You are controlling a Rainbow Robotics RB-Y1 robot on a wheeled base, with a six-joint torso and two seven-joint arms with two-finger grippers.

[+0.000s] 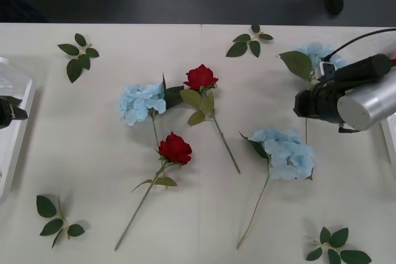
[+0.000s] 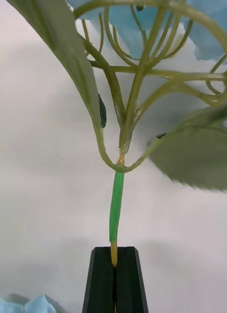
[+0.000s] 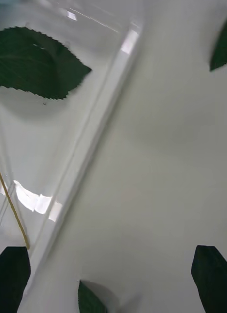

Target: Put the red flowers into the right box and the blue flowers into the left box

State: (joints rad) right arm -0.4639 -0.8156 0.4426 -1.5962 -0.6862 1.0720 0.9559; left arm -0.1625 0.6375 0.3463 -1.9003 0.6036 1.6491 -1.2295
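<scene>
Right gripper (image 2: 114,281) pinched blue flower (image 2: 116,205) at thin stem just below the leaves; slip risk, probably. Left gripper (image 3: 111,274) spread over left box (image 3: 101,122).

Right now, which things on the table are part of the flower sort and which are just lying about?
Job:
- red flowers, on the table
- blue flowers, on the table
- blue flower with its stem clamped in the right gripper
- left box, with the left gripper open above its rim

Lying about:
- loose leaf sprigs
</scene>
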